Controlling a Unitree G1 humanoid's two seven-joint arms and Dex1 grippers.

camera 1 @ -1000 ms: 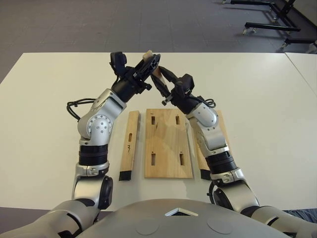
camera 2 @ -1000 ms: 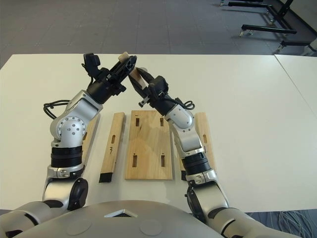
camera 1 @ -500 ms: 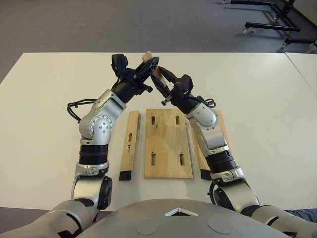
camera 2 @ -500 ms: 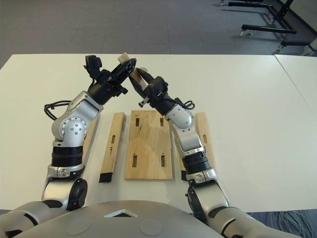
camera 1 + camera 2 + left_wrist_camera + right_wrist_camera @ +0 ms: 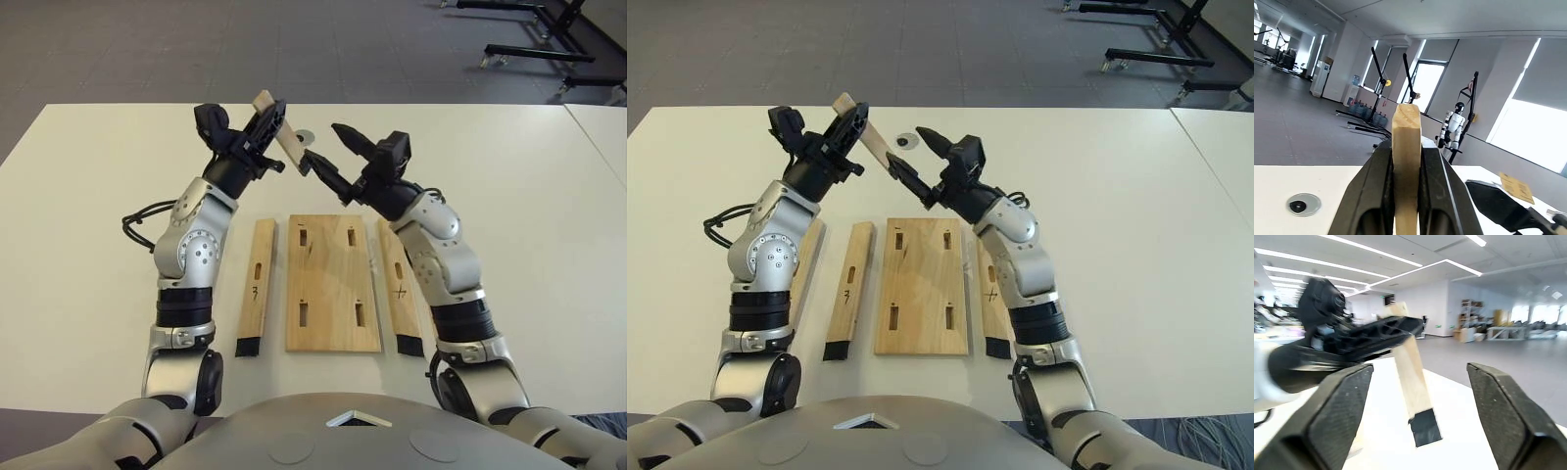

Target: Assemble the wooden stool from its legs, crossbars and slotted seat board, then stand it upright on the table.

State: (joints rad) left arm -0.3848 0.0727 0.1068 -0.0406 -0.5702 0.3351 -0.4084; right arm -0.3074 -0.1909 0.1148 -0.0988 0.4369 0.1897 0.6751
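Observation:
A pale wooden leg (image 5: 286, 135) with a black end cap (image 5: 1424, 427) is held tilted in the air above the table's far middle. My left gripper (image 5: 266, 123) is shut on its upper part, and its fingers (image 5: 1376, 181) clamp both flat sides. My right gripper (image 5: 323, 149) stands open just right of the leg's black end, which lies between its spread fingers (image 5: 1337, 416) without touching them. The slotted seat board (image 5: 333, 284) lies flat in front of me. A slotted leg (image 5: 257, 286) rests along its left side and another (image 5: 397, 294) along its right.
Another wooden piece (image 5: 809, 257) lies partly hidden under my left arm. A round grommet (image 5: 305, 136) sits in the white table (image 5: 529, 196) behind the grippers. Bare tabletop stretches to the far left and right. Black frames (image 5: 534, 49) stand on the floor beyond.
My right gripper has let go of the leg, opened and drawn back to the right. My left gripper has carried the leg slightly left. The right-hand leg on the table is now uncovered.

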